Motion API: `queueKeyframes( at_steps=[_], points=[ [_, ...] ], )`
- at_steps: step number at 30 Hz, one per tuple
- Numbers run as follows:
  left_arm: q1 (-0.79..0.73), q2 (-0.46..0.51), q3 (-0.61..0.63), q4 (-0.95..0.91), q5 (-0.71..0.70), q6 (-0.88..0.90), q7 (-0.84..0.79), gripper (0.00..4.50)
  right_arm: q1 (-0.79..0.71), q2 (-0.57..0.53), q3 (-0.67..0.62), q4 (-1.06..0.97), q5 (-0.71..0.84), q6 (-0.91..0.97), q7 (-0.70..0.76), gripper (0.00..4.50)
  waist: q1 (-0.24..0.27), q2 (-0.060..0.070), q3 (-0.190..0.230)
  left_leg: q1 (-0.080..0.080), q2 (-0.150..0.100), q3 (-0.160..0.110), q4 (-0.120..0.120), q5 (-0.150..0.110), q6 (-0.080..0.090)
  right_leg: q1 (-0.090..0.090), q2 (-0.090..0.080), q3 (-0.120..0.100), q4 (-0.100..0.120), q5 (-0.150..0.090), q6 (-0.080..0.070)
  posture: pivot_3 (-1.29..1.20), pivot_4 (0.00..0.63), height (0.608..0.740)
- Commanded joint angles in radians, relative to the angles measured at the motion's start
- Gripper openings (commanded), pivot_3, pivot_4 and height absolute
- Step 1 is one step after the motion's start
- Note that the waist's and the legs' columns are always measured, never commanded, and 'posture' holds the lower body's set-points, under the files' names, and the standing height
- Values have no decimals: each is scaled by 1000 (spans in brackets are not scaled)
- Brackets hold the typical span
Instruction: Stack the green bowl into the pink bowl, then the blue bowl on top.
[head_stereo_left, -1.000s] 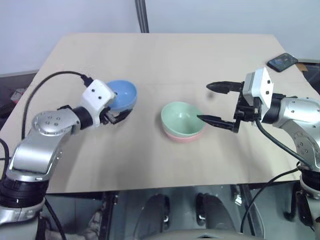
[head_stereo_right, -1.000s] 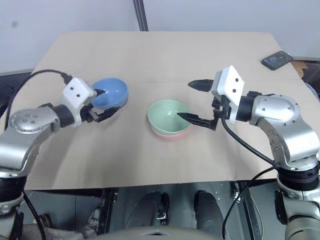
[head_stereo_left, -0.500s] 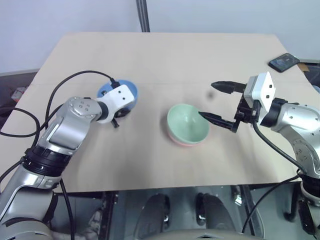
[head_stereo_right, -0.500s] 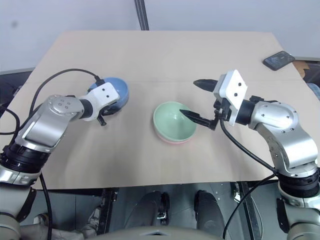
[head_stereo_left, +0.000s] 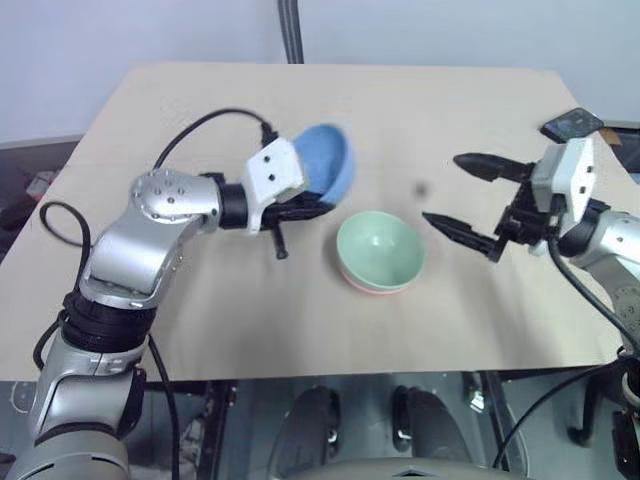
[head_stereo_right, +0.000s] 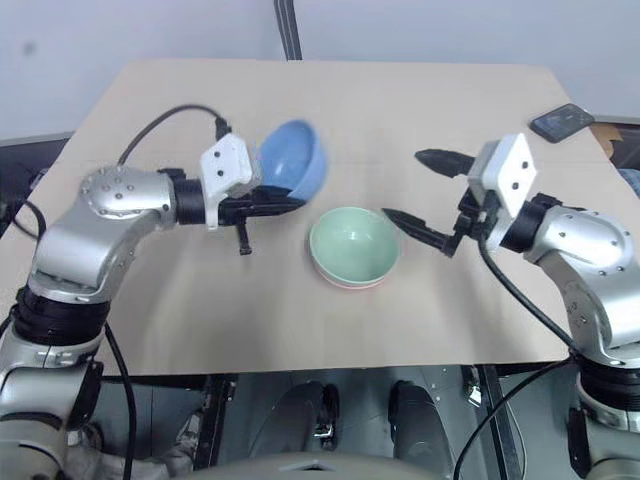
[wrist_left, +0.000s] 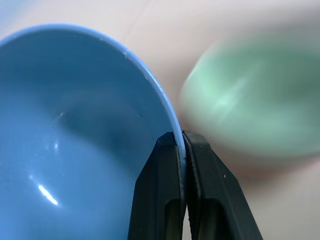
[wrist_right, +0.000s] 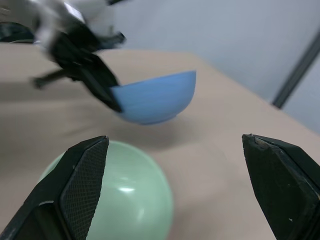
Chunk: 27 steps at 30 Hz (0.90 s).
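Two bowls sit nested at the centre of your frame on the table: the green bowl rests inside the pink bowl, and you see the pink one just as a thin crescent under the green rim — the rest of it is hidden. Right of that stack, your right gripper hangs with its two black fingers spread wide, nothing between them. Left of the stack and slightly farther back, your left gripper is pinched tight on the rim of the blue bowl, which is off the table and tilted; its edges look smeared. At the upper right, a dark phone lies at the table's far corner.
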Motion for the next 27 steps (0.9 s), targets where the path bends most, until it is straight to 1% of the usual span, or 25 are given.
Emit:
queueKeyframes(
  at_steps=[1, 3, 5, 7, 8, 9, 10, 12, 13, 14, 15, 16, 17, 19, 21, 24, 27],
  points=[
    [-42, -1, 1, -11, -34, -78, -89, 73, 37, -36, -79, -49, 9, -1, -37, 4500, -1, 0, 0, 1, 0, 0, 0, 0, 0, 0, 0, 0, 0, 0, 0, 0, 150, 740],
    [-66, -1, -45, 5, -23, -98, -137, 73, 63, -49, -95, -62, 9, 0, -55, 4500, -3, 0, 0, 2, 0, 2, 0, 0, 0, 1, 1, 1, 0, 0, 0, 0, 150, 740],
    [-73, -1, -80, 34, -16, -154, -211, 73, 82, -56, -106, -79, 15, 2, -72, 4500, -2, 0, 0, 2, 0, 2, 0, 0, 0, 1, 2, 1, 1, 0, 0, 0, 150, 740],
    [-75, -8, -99, 64, -17, -201, -264, 73, 96, -59, -111, -93, 22, 3, -90, 4500, -3, 0, 0, 2, 0, 2, 0, 0, 0, 1, 2, 2, 1, 0, 0, 0, 150, 740],
    [-79, -19, -97, 71, -46, -185, -283, 73, 104, -59, -111, -98, 21, 3, -98, 4500, -3, 0, 0, 2, 1, 2, 0, 0, 0, 1, 2, 2, 0, 0, 0, 0, 150, 740],
    [-84, -27, -97, 73, -68, -161, -291, 377, 114, -58, -112, -102, 17, 1, -105, 4500, -2, 0, 0, 2, 1, 2, 0, 0, 0, 1, 2, 2, 0, 0, 0, 0, 150, 740],
    [-89, -34, -95, 73, -86, -134, -294, 377, 122, -57, -113, -104, 12, -1, -113, 4500, 0, 0, 0, 2, 1, 2, 0, 0, 0, 1, 2, 2, 0, 0, 0, 0, 150, 740],
    [-96, -45, -84, 81, -95, -116, -290, 1113, 132, -57, -111, -102, 10, -6, -123, 4500, 2, 0, 0, 1, 1, 1, 1, 0, 0, 1, 2, 2, 0, 0, 0, 0, 150, 740],
    [-100, -54, -72, 91, -94, -115, -279, 1368, 134, -56, -110, -100, 12, -8, -127, 4500, 1, 0, 0, 1, 0, 1, 1, 0, 0, 1, 2, 2, 0, 0, 0, 0, 150, 740],
    [-105, -57, -55, 105, -99, -104, -266, 2125, 136, -55, -106, -98, 17, -8, -130, 4500, 0, 0, 0, 1, 0, 1, 1, 0, 1, 1, 2, 2, 0, 0, 0, 0, 150, 740],
    [-108, -59, -37, 116, -104, -98, -252, 2545, 138, -54, -101, -95, 18, -8, -131, 4500, -1, 0, 0, 1, 0, 1, 2, 0, 1, 1, 2, 2, 0, 0, 0, 0, 150, 740],
    [-108, -64, -20, 125, -105, -98, -231, 2866, 142, -56, -95, -92, 17, -10, -127, 4500, -1, 0, 0, 1, 0, 1, 1, 0, 1, 1, 2, 2, 0, 0, 0, 0, 150, 740],
    [-106, -69, 3, 131, -110, -79, -196, 3336, 150, -59, -87, -87, 12, -15, -119, 4500, -2, 0, 0, 1, 1, 1, 1, 0, 1, 1, 2, 2, 0, 0, 0, 0, 150, 740],
    [-85, -73, 58, 131, -138, -25, -136, 3336, 165, -64, -74, -74, 8, -22, -103, 4500, -2, 0, 0, 1, 1, 1, 1, 0, 1, 1, 3, 2, 0, 0, 0, 0, 150, 740],
    [-20, -127, 170, 121, -185, -43, -37, 3336, 185, -55, -64, -56, 17, -20, -91, 4500, -3, 0, 0, 2, 2, 2, 1, 0, 1, 1, 3, 3, 0, 0, 0, 0, 150, 740],
    [117, -123, 253, 61, -162, -65, 42, 3336, 218, -50, -36, -21, 6, -52, -56, 4500, -5, 0, 0, 2, 2, 2, 1, 0, 1, 1, 2, 3, 0, 0, 0, 0, 150, 740],
    [275, -114, 334, -15, -195, -30, 103, 3336, 240, -65, -11, 15, 17, -48, -7, 4500, -5, 0, 0, 2, 2, 2, 1, 0, 1, 1, 2, 3, 0, 0, 0, 0, 150, 740]
  ],
)
